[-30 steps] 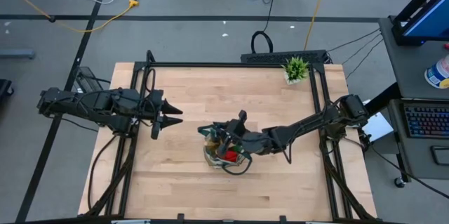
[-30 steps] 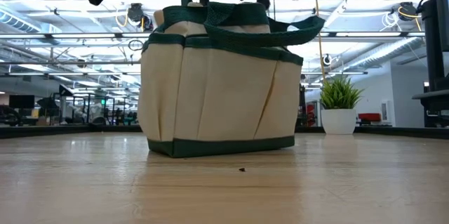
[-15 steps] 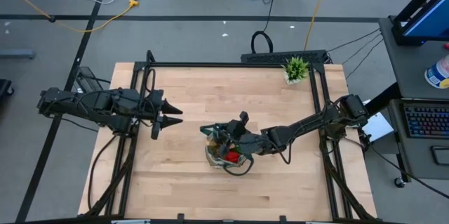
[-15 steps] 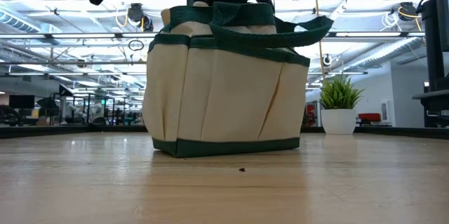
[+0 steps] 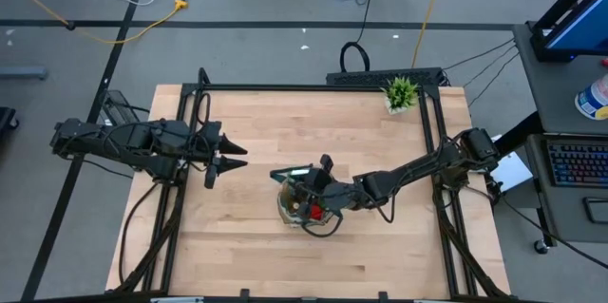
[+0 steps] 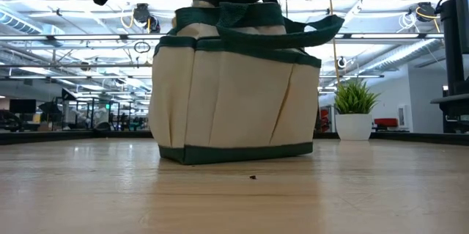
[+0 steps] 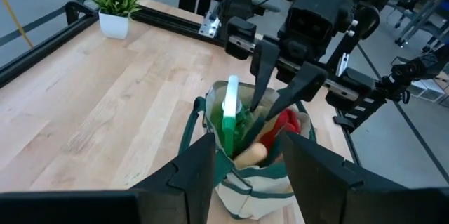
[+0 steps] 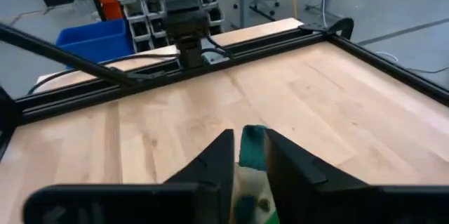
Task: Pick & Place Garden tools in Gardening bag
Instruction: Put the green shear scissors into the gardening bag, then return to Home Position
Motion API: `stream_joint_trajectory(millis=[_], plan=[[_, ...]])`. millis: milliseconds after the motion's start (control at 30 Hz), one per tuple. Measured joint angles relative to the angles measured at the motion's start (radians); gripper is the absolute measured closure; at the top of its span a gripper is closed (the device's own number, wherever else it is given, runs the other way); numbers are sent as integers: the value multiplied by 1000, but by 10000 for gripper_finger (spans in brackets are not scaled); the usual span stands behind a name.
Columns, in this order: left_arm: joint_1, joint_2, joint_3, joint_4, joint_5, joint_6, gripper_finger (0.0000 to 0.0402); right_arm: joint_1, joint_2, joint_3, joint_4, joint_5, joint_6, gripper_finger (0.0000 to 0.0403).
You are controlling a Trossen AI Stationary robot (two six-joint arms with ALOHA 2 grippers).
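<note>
The gardening bag [image 5: 304, 210] stands upright on its base near the table's middle, also in the low view [image 6: 234, 94]. Out of its top stick a green-white item [image 7: 229, 115], a red glove [image 7: 286, 122] and a wooden handle [image 7: 249, 155]. My right gripper [image 7: 258, 120] reaches in from the table's right and slants down into the bag's mouth, open by a narrow gap. The green-white item [image 8: 251, 145] lies beside its fingers. My left gripper [image 5: 237, 157] hangs open above the table to the bag's left, touching nothing. My right gripper's fingers [image 8: 219, 157] stand on one side of the green-white item's green part [image 8: 252, 140], just above the bag's mouth. A thin gap shows on one side of it.
A small potted plant [image 5: 400, 92] stands at the table's far right corner. A black frame [image 5: 313, 86] runs along the table's far and side edges. Bare wood lies in front of the bag and to its left.
The bag has slid a little toward the table's right edge and stays upright. My right gripper has tipped a little farther down over the bag's mouth without leaving its place.
</note>
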Motion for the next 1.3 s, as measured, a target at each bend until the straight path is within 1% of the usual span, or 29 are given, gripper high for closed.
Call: stream_joint_trajectory(millis=[333,433,567,700,833,933,1067,1100,1267,1300], plan=[[0,0,0,0,2,2,231,12,0,0,-39,0,-2,249],[0,0,0,0,2,2,231,11,-4,0,-41,0,-4,237],[-2,0,0,0,2,2,231,12,-20,0,-6,1,-36,236],[-20,0,0,0,2,9,231,16,-80,1,-1,4,-68,248],[-42,0,0,-2,-2,13,231,16,-139,0,-43,6,-92,279],[-64,-3,0,-2,-26,13,231,16,-179,0,-92,8,-110,318],[-98,-15,0,1,-60,10,231,16,-217,0,-175,5,-109,385],[-107,-20,0,0,-68,9,231,16,-224,0,-198,3,-110,394],[-143,-49,0,0,-85,10,231,16,-271,-1,-300,0,-102,398],[-147,-55,0,0,-85,10,231,14,-280,-1,-322,-21,-102,400]])
